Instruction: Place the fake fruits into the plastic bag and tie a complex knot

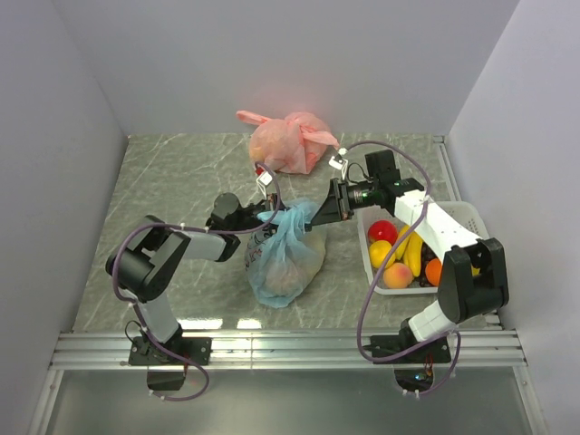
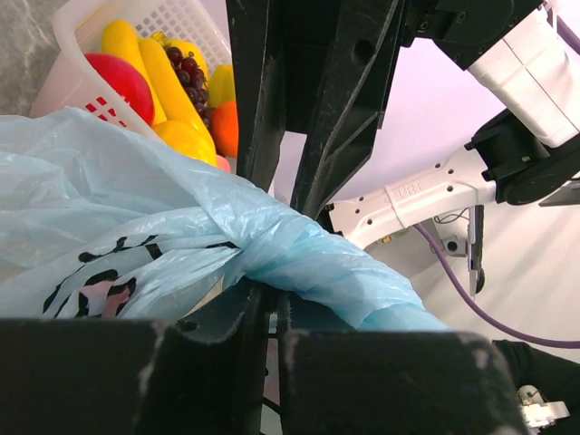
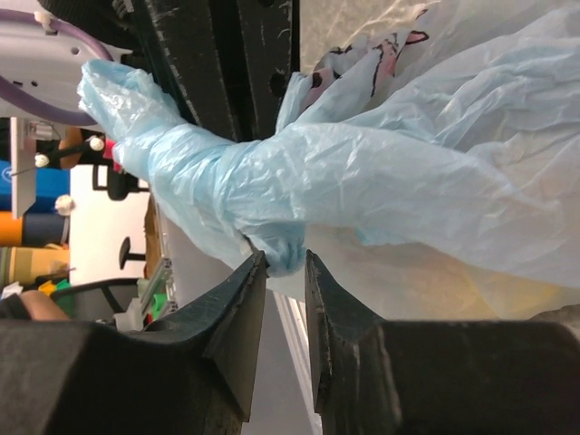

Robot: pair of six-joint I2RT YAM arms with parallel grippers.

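Jaws, left gripper [image 2: 272, 304]: pinched on plastic bag [image 2: 136, 208]
Jaws, right gripper [image 3: 285, 263]: narrow gap at bag's twisted handle, hold unclear
Basket [image 1: 471, 210]: fake fruits [image 1: 403, 258]

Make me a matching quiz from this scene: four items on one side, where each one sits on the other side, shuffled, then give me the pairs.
Items:
1. light-blue bag
2. pink bag
3. white basket
4. yellow banana

Places:
A. lying inside the basket
B. farthest back
C. in the centre
D. on the right side, holding fruit

Pairs: 1-C, 2-B, 3-D, 4-A
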